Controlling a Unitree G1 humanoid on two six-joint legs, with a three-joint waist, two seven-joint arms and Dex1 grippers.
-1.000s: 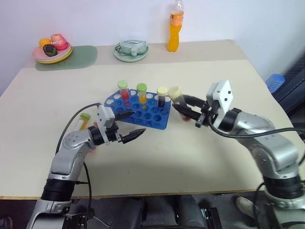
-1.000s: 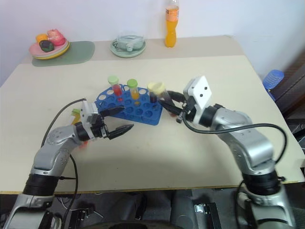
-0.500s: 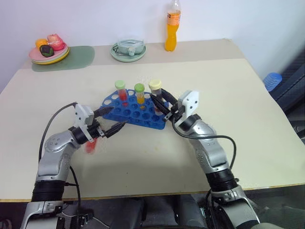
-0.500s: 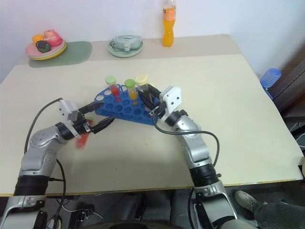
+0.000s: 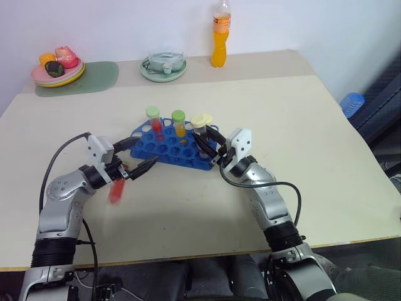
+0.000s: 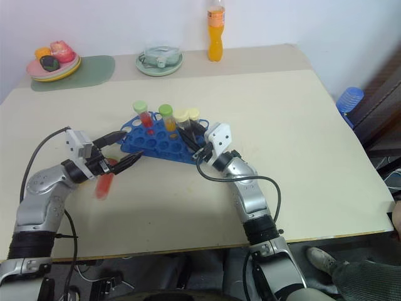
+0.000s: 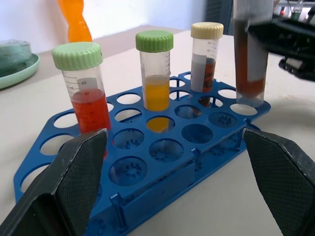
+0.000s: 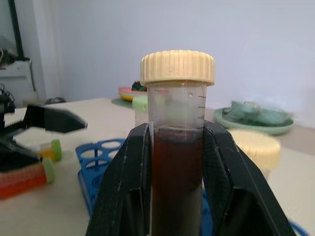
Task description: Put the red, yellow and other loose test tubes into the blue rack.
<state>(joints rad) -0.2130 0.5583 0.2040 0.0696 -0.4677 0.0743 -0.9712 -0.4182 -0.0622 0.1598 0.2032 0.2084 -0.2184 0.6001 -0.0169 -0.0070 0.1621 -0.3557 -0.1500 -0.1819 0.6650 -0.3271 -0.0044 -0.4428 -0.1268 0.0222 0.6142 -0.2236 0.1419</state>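
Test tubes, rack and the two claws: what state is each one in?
Red tube: standing in the blue rack, capped.
Yellow tube: standing in rack, capped.
Brown tube: standing in rack, capped.
Second brown tube: upright, capped, clamped by the right gripper.
Left gripper: open, empty.
Loose red tube: lying on table.
Loose yellow tube: lying on table.

Head pair: I looked down over the table (image 5: pixel 313 125); both eyes shared the blue rack (image 5: pixel 172 145).
Left wrist: I faced the rack close, low.
Right wrist: I faced the brown tube (image 8: pixel 177 162), very near.
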